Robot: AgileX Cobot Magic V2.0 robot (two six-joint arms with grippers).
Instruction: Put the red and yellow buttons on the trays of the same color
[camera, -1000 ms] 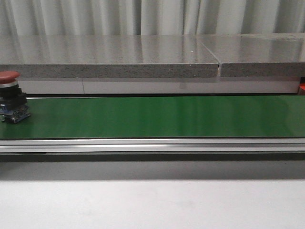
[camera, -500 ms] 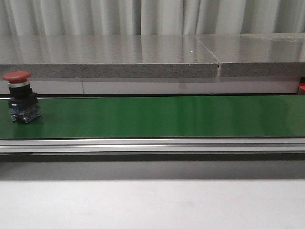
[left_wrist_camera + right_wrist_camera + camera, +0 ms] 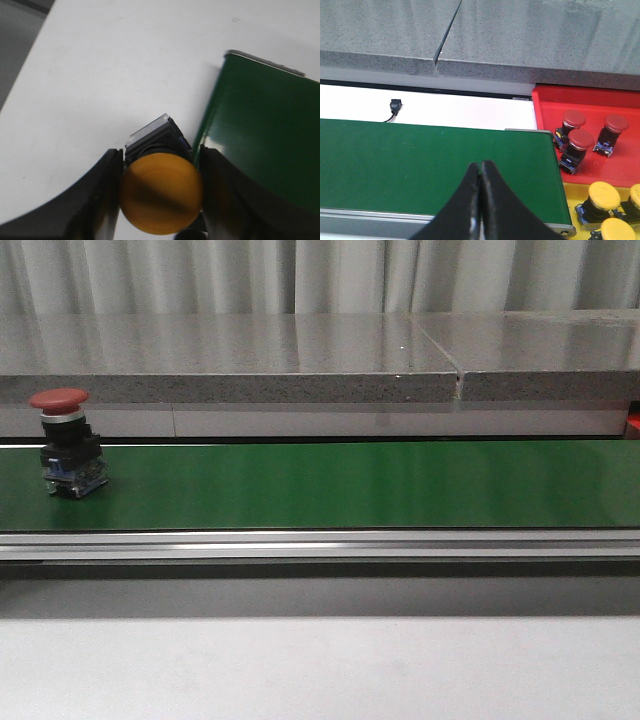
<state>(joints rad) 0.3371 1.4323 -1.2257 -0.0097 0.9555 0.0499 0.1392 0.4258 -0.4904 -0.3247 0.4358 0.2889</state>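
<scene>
A red button (image 3: 65,440) with a black base stands upright on the green belt (image 3: 350,485) near its left end. In the left wrist view my left gripper (image 3: 160,165) is shut on a yellow button (image 3: 161,195), held over the white table beside the belt's end. My right gripper (image 3: 481,167) hangs shut and empty above the belt. Beyond the belt's end lie the red tray (image 3: 625,167) holding three red buttons (image 3: 575,142) and the yellow tray (image 3: 571,197) holding three yellow buttons (image 3: 602,197). Neither gripper shows in the front view.
A grey stone ledge (image 3: 300,360) runs behind the belt. An aluminium rail (image 3: 320,543) borders the belt's near side, with white table (image 3: 320,670) in front. A small black sensor with a cable (image 3: 394,106) sits on the white strip behind the belt.
The red button has travelled to the right along the belt, from the frame's left edge further into view.
</scene>
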